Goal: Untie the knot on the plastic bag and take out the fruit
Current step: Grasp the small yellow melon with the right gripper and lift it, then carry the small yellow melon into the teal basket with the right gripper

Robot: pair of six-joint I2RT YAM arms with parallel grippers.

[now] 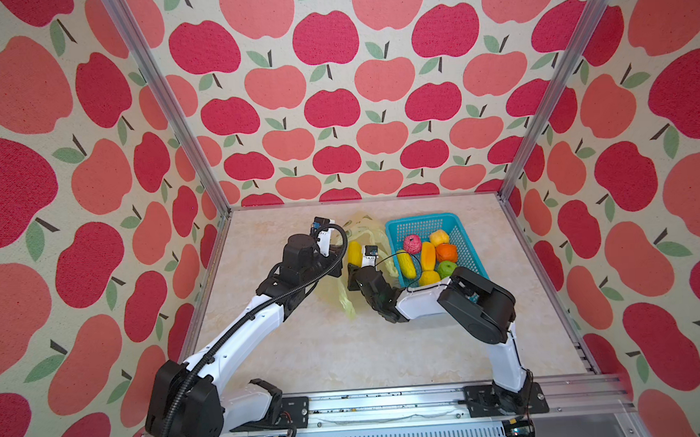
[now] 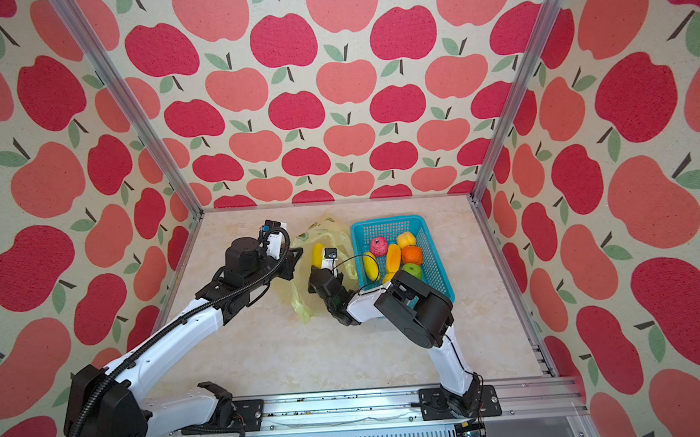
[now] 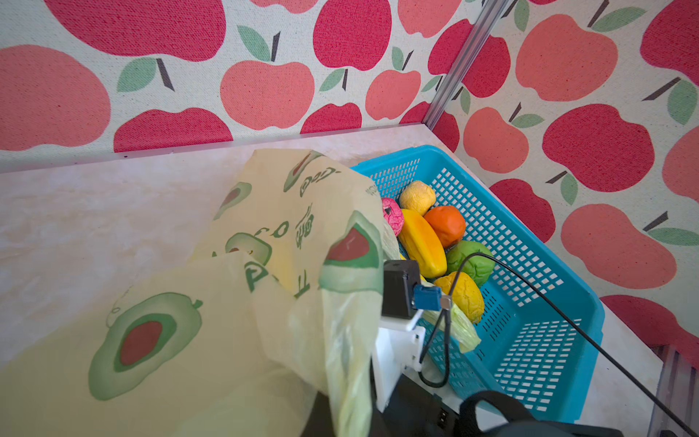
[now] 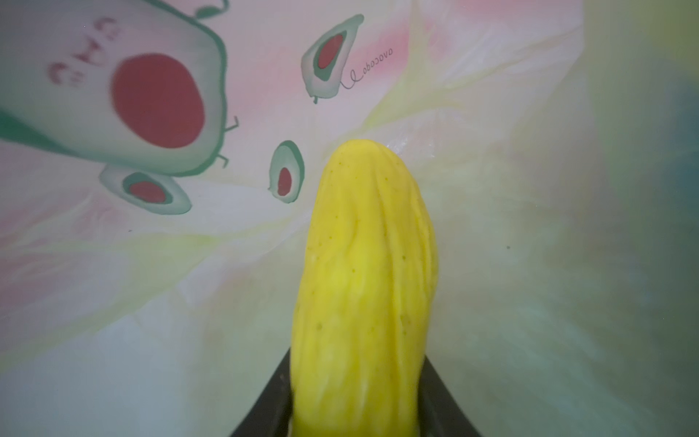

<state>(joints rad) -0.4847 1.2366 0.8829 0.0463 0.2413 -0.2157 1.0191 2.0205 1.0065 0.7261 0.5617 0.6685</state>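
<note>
Plastic bag (image 1: 341, 299) lies crumpled on the tabletop (image 1: 348, 353) between the two arms, just beside a turquoise basket (image 1: 421, 225) that holds other fruit (image 1: 446, 252). Tabletop is pale and marble-patterned, with apple-print walls (image 1: 333, 104) on three sides. Right tool (image 1: 354, 267) reaches into the bag, its fingers pressed on both sides of a long yellow fruit (image 4: 363, 283), clamped on it. Left tool (image 1: 337, 266) is closed at the bag's edge. Film drapes over it, so I cannot tell whether it pinches any.

I see pale yellow-green plastic bag (image 3: 212, 378), green-and-maroon avocado prints (image 3: 140, 344), bright yellow fruit (image 4: 363, 283), turquoise basket (image 3: 529, 340), cream walls (image 1: 331, 83) with red-and-pink apples
</note>
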